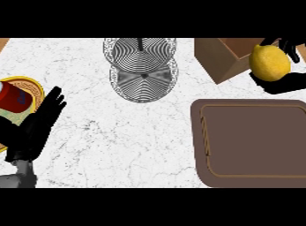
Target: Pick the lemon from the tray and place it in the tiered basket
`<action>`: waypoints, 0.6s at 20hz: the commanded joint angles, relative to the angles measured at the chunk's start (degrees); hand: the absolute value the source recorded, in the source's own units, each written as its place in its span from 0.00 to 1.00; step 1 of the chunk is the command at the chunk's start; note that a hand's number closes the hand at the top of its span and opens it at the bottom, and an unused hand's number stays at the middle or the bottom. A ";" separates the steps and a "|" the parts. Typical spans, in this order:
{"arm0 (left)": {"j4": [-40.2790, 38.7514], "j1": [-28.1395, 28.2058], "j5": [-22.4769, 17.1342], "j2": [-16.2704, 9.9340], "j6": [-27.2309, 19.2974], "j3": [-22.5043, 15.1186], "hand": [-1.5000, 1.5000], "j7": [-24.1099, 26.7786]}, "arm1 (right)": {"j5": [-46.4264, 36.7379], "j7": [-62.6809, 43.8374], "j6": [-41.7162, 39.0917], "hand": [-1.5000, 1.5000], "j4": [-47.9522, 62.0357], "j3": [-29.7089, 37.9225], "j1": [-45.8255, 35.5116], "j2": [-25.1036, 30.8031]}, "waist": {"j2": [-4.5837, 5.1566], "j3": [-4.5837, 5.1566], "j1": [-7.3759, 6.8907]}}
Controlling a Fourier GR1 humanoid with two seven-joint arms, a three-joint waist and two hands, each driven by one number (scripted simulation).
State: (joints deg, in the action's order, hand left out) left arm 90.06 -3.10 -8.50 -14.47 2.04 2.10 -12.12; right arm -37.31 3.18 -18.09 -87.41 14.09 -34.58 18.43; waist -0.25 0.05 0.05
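Note:
A yellow lemon (270,62) is held up at the far right, above the brown tray (256,143), with my right hand (292,81) curled round it from behind and below. The tray holds nothing else that I can see. The wire tiered basket (142,66) stands at the top middle of the counter, well to the left of the lemon. My left hand (31,128) rests open at the lower left, fingers straight and pointing up.
A red can (5,96) lies on a yellow-rimmed plate (33,84) at the left, partly behind my left hand. A brown cardboard box (223,57) sits at the top right, just left of the lemon. White marble counter lies between tray and plate.

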 commanded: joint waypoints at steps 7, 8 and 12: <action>-0.85 -0.43 1.16 0.55 0.95 0.92 0.50 0.76 | 1.72 -19.17 -6.33 1.00 -7.52 -8.02 -11.26 -7.11 | 0.19 -0.01 -0.30; -3.44 -4.49 1.37 0.46 0.52 1.02 0.50 0.42 | 0.38 -22.74 -5.45 1.00 -6.40 -10.13 -15.62 -10.05 | 0.25 0.03 -0.29; 0.83 -0.62 0.14 -0.04 1.76 1.60 0.50 -1.34 | -2.66 -24.61 -0.93 1.00 1.51 -12.38 -20.29 -13.97 | 0.28 -0.01 -0.89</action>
State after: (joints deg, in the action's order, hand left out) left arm 90.75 -4.18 -7.44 -13.47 2.31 2.38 -13.38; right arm -38.14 -17.22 -21.04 -90.64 3.86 -49.13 7.90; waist -0.05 0.05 -0.50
